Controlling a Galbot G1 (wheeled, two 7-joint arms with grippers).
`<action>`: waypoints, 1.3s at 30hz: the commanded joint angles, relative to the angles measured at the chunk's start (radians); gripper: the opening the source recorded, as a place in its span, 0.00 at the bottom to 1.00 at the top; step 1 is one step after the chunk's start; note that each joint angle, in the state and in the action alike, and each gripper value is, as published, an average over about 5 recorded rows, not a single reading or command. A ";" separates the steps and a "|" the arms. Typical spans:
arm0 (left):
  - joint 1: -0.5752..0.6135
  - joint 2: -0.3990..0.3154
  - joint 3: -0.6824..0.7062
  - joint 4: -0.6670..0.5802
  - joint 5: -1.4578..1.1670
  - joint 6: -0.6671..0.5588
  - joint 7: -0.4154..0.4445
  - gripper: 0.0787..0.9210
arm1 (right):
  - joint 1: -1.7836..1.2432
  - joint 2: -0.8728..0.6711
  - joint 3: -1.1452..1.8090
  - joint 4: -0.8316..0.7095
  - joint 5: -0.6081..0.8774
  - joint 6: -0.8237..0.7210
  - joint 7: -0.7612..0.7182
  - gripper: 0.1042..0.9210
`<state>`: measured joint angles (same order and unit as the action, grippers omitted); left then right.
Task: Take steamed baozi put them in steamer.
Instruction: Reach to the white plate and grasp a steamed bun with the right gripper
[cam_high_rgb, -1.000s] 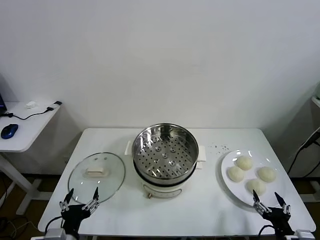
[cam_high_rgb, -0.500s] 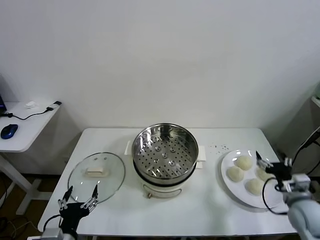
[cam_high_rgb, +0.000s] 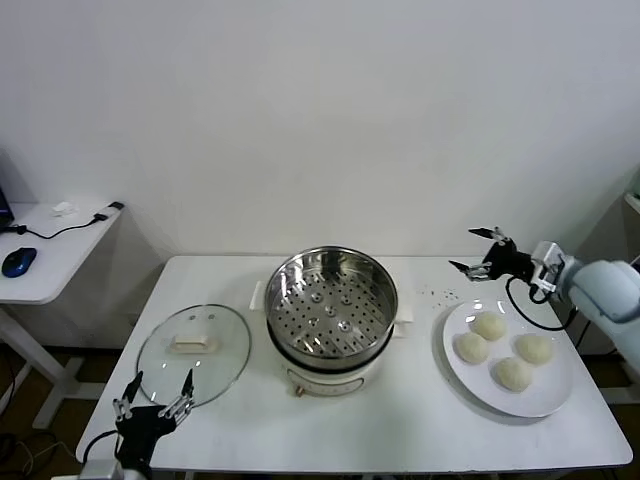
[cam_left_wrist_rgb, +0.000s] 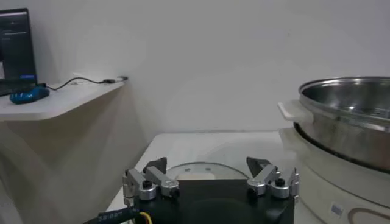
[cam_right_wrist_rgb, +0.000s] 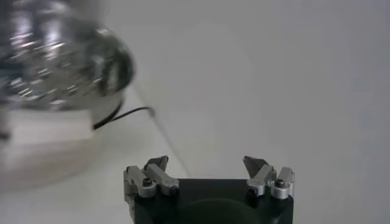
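Right gripper (cam_high_rgb: 478, 250): you held it released, empty, above the table's far right, beyond the plate (cam_high_rgb: 552, 398).
Left gripper (cam_high_rgb: 153, 395): you parked it spread wide by the glass lid (cam_high_rgb: 193, 352).
Baozi (cam_high_rgb: 488, 325): four sat on the plate.
Steamer (cam_high_rgb: 331, 303): stood mid-table, uncovered.

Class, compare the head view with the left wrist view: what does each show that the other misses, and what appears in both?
Only the head view shows the four steamed baozi on the white plate, and the open right gripper raised behind the plate, empty.

Only the left wrist view shows more than the edge of the dark monitor on the side desk.

Both show the steamer, the glass lid lying flat on the table, the blue mouse, and the open left gripper at the near table edge.
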<state>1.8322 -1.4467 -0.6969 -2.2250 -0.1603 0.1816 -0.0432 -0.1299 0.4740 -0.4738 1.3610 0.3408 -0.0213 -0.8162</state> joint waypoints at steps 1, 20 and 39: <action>0.004 0.002 0.000 -0.002 0.001 -0.007 0.001 0.88 | 0.972 0.060 -1.147 -0.235 -0.094 0.143 -0.402 0.88; -0.011 -0.011 0.004 0.006 -0.001 -0.014 0.003 0.88 | 0.761 0.200 -1.156 -0.324 -0.114 0.018 -0.316 0.88; -0.018 -0.037 0.001 0.032 0.017 -0.021 0.003 0.88 | 0.317 0.296 -0.717 -0.580 -0.119 -0.013 -0.227 0.88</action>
<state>1.8152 -1.4819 -0.6960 -2.1940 -0.1468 0.1601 -0.0405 0.3545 0.7254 -1.3467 0.9007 0.2369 -0.0255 -1.0594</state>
